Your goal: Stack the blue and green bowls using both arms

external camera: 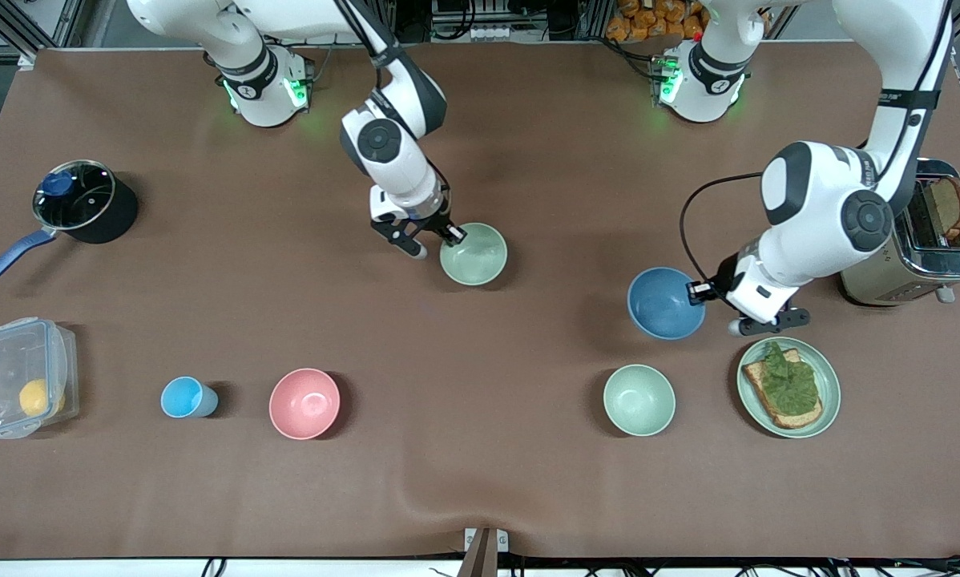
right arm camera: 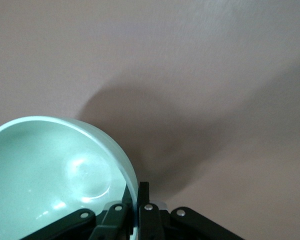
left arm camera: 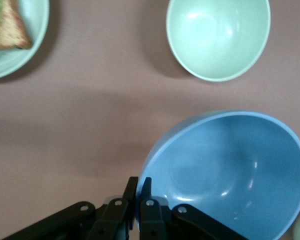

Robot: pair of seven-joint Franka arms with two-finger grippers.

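The blue bowl (external camera: 664,304) is toward the left arm's end of the table. My left gripper (external camera: 703,290) is shut on its rim, on the side toward the toaster. In the left wrist view the blue bowl (left arm camera: 230,175) hangs tilted well above the cloth from the gripper (left arm camera: 139,192). The green bowl (external camera: 473,254) is near the table's middle. My right gripper (external camera: 450,237) is shut on its rim. In the right wrist view the green bowl (right arm camera: 55,180) is tilted in the gripper (right arm camera: 135,197), one finger inside the rim and one outside.
A twin green bowl (external camera: 639,399) and a green plate with toast (external camera: 788,387) lie nearer the front camera than the blue bowl. A toaster (external camera: 929,232) stands beside the left arm. A pink bowl (external camera: 304,403), light-blue cup (external camera: 185,397), plastic box (external camera: 23,389) and lidded pot (external camera: 79,200) are at the right arm's end.
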